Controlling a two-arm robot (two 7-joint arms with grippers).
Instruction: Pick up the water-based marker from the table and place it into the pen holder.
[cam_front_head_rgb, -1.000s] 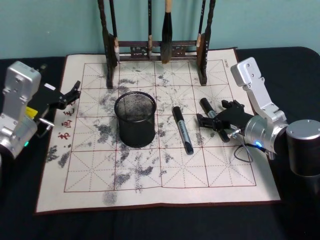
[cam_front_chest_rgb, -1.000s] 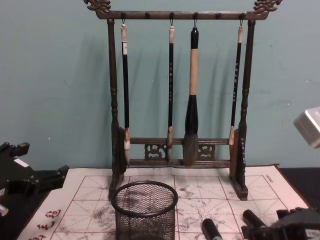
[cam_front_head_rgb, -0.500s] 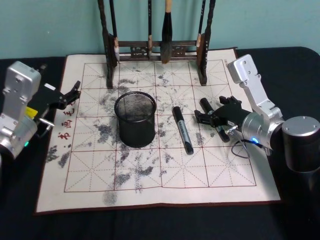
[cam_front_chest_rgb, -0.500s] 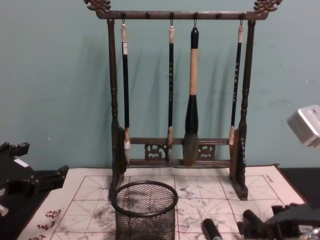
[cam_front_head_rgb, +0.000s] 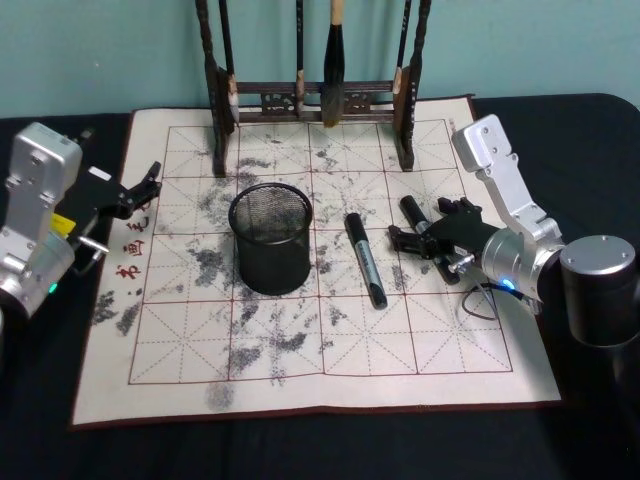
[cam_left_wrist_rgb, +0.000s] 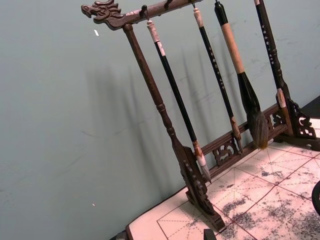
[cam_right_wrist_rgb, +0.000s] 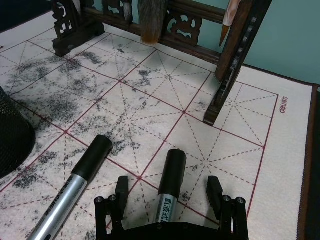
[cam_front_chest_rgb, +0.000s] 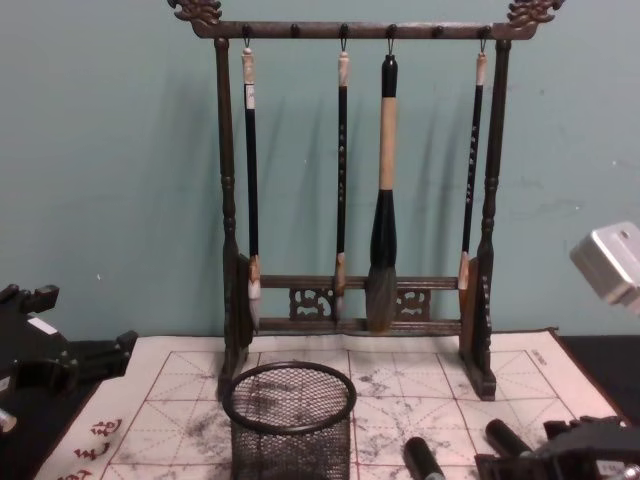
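Two markers lie on the mat (cam_front_head_rgb: 330, 360) covering the bench (cam_front_head_rgb: 560, 130). The right gripper (cam_right_wrist_rgb: 168, 186) has its fingers spread wide, one on each side of one marker (cam_right_wrist_rgb: 172, 167) and clear of it; the marker's rear end is hidden beneath them. The second marker (cam_right_wrist_rgb: 75, 185) lies just beside the fingers, with the single pen holder (cam_front_head_rgb: 270, 260) beyond it. The left gripper (cam_front_head_rgb: 135, 190) is parked well apart; whether it is open cannot be told.

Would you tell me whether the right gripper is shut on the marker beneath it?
No, the right gripper holds its fingers apart on either side of the marker lying on the mat.
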